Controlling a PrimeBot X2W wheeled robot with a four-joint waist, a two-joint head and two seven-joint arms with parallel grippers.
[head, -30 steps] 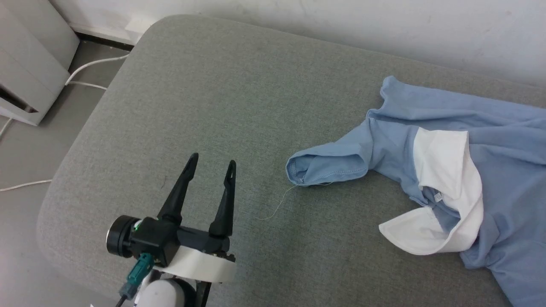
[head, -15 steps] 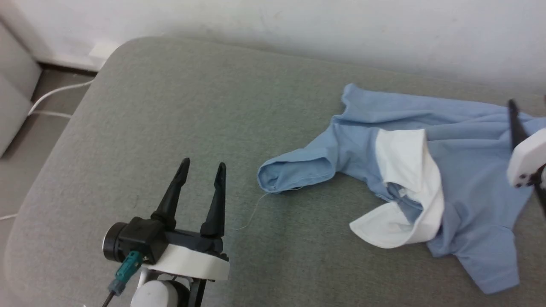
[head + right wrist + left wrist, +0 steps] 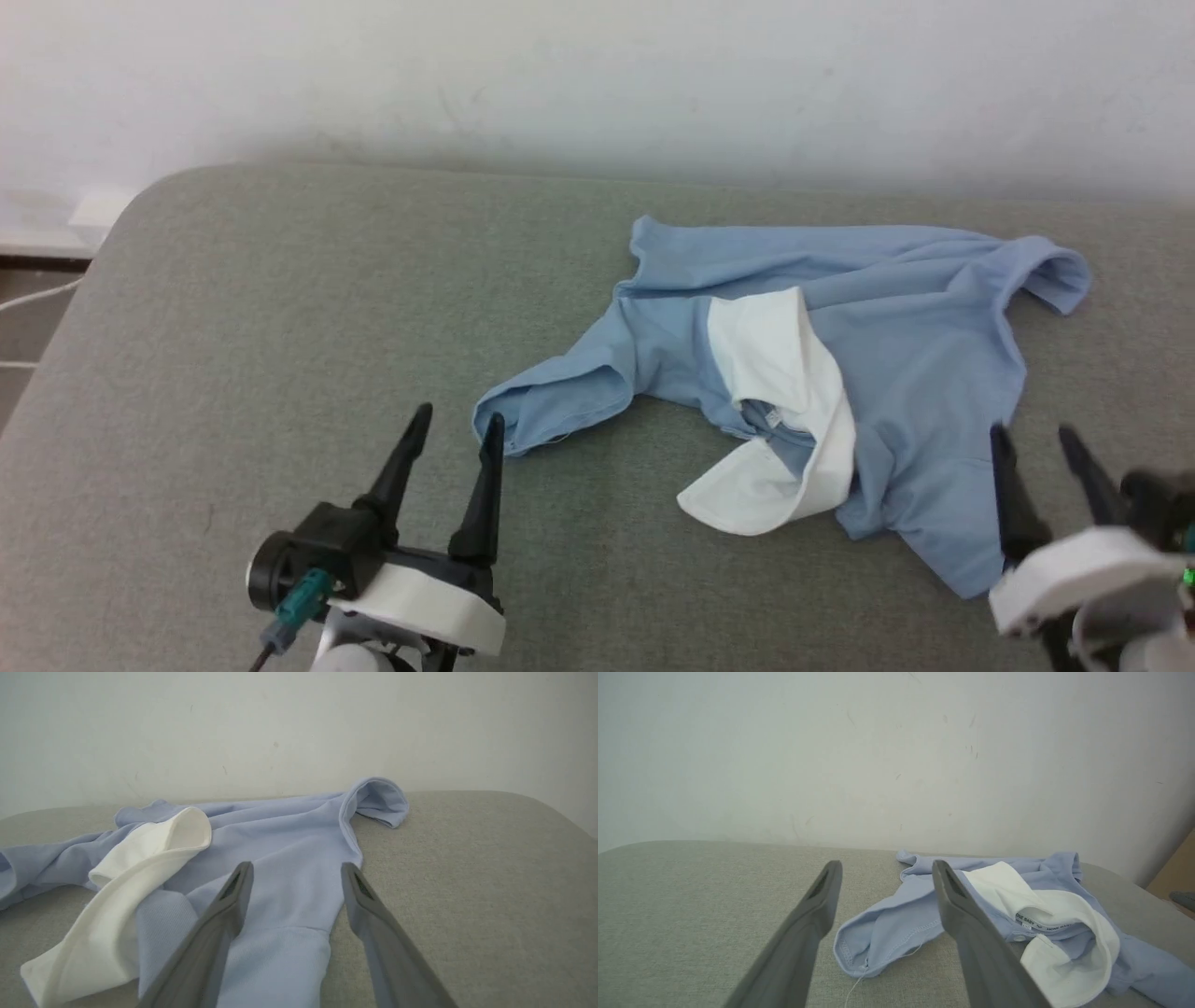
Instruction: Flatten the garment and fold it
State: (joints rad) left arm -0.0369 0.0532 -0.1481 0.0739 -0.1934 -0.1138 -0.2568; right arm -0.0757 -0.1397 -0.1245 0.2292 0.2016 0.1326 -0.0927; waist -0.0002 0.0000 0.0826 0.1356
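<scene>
I've got one blue shirt [image 3: 896,373] lying crumpled on the grey pad [image 3: 280,327], mid-right near the wall [image 3: 597,75], its one white collar [image 3: 794,392] flipped open. Two grippers: left gripper [image 3: 459,418] just beside a sleeve [image 3: 551,406], right gripper [image 3: 1032,431] over a second one, both spread wide, holding nothing.

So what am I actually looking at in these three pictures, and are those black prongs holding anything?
It's a two-armed robot. The picture showing both grippers comes from a camera on its head, looking down; the other two come from cameras on its wrists, looking along each gripper's fingers. The black prongs are those fingers: the left gripper and the right gripper, both open and holding nothing. On the grey padded surface lies a crumpled light blue polo shirt with a white collar, not yet flattened or folded.
</scene>
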